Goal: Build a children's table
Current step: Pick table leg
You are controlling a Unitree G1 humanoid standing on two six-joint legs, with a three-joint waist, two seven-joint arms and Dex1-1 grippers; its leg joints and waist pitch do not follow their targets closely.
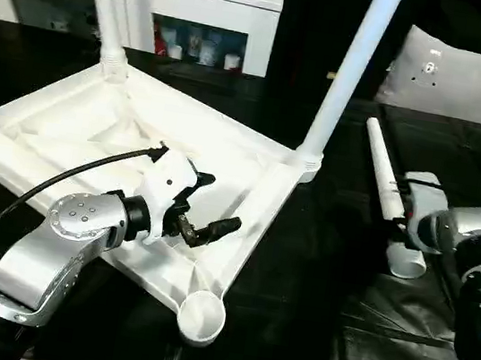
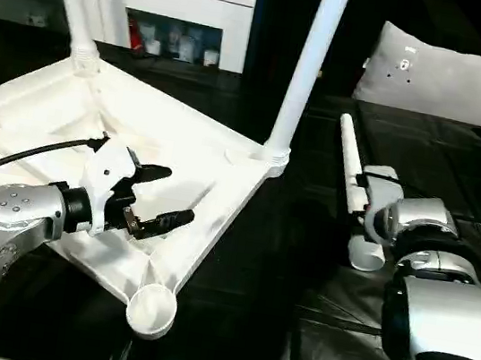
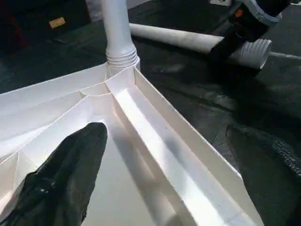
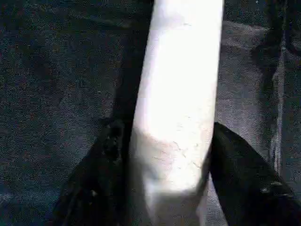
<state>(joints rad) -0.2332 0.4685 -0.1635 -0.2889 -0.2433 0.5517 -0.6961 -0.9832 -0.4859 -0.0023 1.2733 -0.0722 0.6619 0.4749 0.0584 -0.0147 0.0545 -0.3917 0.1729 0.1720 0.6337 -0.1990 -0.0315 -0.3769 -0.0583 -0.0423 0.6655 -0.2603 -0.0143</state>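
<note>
1. Head views: the children's table (image 1: 127,154) lies upside down on the black worktop (image 1: 317,273), two legs (image 1: 353,65) standing up from its far corner sockets. The left hand (image 1: 203,203), fingers spread, hovers over the ribbed underside near the empty near socket (image 1: 201,315). A loose leg (image 1: 386,186) lies to the right.
2. Left wrist view: spread fingers (image 3: 66,179) hover over the tabletop's underside.
3. Right wrist view: the right hand (image 4: 164,165) has a finger (image 4: 101,176) on each side of the loose leg, closed against it.
</note>
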